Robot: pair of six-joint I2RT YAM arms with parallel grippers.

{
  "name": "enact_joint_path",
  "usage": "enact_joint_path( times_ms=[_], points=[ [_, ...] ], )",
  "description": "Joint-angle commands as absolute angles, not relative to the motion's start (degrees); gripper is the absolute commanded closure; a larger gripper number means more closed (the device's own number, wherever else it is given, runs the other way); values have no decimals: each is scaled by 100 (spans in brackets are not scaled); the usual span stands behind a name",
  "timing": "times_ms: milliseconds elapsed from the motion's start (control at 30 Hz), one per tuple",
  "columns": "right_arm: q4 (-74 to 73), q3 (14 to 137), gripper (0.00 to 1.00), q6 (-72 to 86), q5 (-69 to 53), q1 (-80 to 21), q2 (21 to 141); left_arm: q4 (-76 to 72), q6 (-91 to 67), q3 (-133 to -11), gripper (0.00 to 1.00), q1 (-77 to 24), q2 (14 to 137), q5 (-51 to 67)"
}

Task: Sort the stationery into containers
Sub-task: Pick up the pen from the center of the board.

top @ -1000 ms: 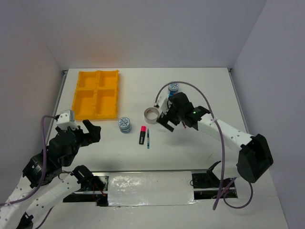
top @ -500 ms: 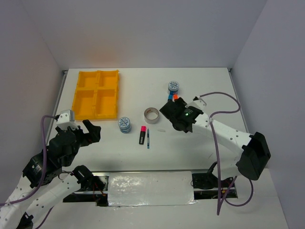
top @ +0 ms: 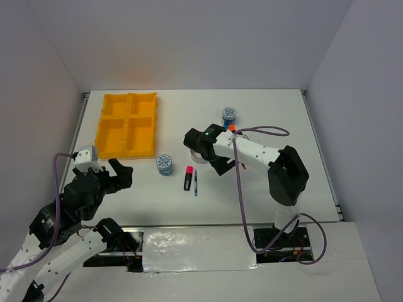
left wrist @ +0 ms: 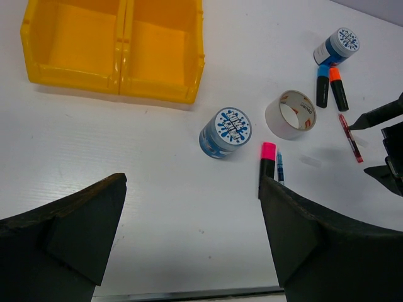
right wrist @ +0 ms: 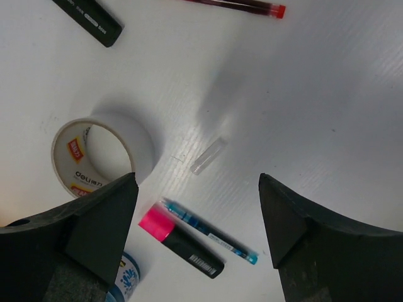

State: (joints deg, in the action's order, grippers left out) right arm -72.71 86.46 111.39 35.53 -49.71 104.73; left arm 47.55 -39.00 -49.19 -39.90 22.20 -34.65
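Observation:
The yellow four-compartment tray [top: 126, 124] sits at the far left and holds nothing. One blue-white lidded jar [top: 165, 164] stands near its corner, the other [top: 230, 114] farther back. The pink-capped highlighter [top: 188, 178] and teal pen [top: 196, 182] lie side by side. My right gripper [top: 220, 165] is open and empty, hovering over them [right wrist: 197, 182], next to the silver-grey tape ring [right wrist: 101, 154]. The red pen [left wrist: 350, 137], the blue-capped highlighter [left wrist: 322, 85] and the orange-capped highlighter [left wrist: 338, 88] lie right of the ring. My left gripper [top: 119, 173] is open and empty, near left.
A small clear pen cap [right wrist: 208, 155] lies on the white table between the ring and the teal pen. The right arm's cable [top: 261, 131] loops over the back right area. Grey walls enclose the table on three sides.
My right arm has turned its open gripper, which is still near the ring and pens. The left arm has not moved.

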Motion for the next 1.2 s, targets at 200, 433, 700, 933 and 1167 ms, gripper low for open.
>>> enact_joint_path(
  times_ms=[200,433,700,933,1167],
  points=[
    [-7937,8974,22,14299,3525,-5063,11039,4526,-3753,-4887,1,-4017,2109,-3428],
    [-7981,8877,26,14739,3577,-5054,11214,4456,-3691,-4869,1,-4034,2074,-3340],
    [-7796,8912,30,14774,3472,-5036,11584,4430,-3656,-4860,1,-4061,2066,-3296],
    [-7470,8981,37,14625,3366,-4975,11795,4395,-3612,-4851,1,-4096,2065,-3243],
    [-7383,9097,40,14546,3217,-4931,12067,4386,-3604,-4852,1,-4104,2048,-3226]
  ],
)
